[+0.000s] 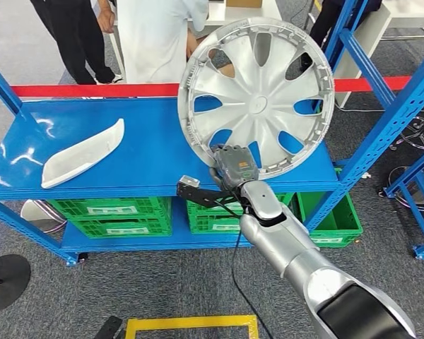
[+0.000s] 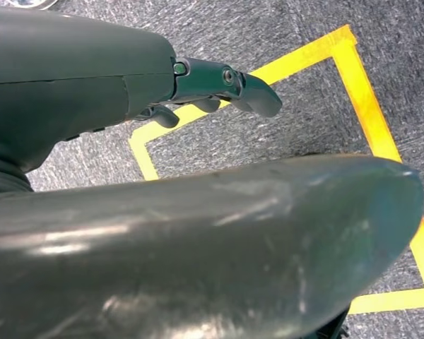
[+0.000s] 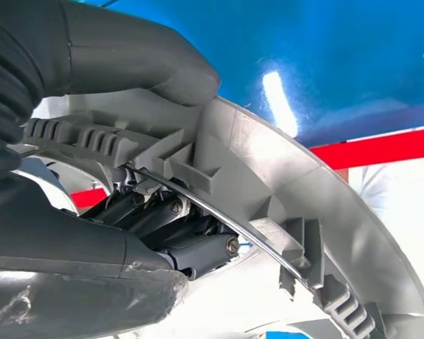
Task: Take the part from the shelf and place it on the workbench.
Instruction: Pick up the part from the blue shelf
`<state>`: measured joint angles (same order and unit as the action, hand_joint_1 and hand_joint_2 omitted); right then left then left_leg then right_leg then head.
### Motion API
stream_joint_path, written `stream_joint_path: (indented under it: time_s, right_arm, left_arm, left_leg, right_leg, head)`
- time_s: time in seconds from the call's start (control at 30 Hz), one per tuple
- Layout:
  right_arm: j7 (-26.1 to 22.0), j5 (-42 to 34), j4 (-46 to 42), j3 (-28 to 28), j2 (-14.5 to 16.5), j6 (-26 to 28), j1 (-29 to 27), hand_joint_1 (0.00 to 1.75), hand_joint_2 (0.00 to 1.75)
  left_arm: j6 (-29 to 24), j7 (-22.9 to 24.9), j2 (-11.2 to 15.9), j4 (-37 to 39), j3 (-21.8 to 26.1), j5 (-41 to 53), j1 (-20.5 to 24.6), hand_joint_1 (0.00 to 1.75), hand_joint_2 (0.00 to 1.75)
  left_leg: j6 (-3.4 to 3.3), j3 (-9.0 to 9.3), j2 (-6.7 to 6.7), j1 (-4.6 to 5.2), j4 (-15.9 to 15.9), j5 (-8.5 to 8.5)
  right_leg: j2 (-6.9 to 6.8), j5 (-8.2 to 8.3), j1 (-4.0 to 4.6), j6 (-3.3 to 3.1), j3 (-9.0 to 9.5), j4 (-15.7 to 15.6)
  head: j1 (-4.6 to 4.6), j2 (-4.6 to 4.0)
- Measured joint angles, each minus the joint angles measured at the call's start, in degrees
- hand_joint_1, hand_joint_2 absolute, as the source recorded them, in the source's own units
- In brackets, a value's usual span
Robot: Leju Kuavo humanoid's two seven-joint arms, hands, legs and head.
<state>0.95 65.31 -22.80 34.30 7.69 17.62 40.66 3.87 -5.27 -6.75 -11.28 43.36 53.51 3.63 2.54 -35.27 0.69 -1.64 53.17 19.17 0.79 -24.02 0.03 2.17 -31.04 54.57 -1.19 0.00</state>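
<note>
On the blue shelf's top board you have a long white curved plastic trim piece (image 1: 83, 152) lying toward the left end. Below it, green slatted plastic crates (image 1: 114, 215) sit side by side on the lower board. A red barrier tape (image 1: 87, 90) runs behind, people (image 1: 156, 35) stand past it, and yellow floor tape (image 1: 191, 325) marks the grey carpet.

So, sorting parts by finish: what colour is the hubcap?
Silver-grey hubcap, best seen in the head view.
</note>
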Motion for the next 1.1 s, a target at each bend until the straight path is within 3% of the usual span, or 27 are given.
stream_joint_path:
  time_s: [1.1]
  right_arm:
    - [-2.7,-1.51,-7.95,1.57,-0.04,2.43,0.24,1.56,1.75]
  left_arm:
    - [-0.04,-0.72,-0.2,0.0,0.0,0.42,0.13,0.0,0.0]
  left_leg:
    - [0.0,-0.02,0.0,0.0,0.0,0.0]
  right_leg:
    - [0.0,-0.01,0.0,0.0,-0.05,0.0]
  head:
    - [-0.01,0.0]
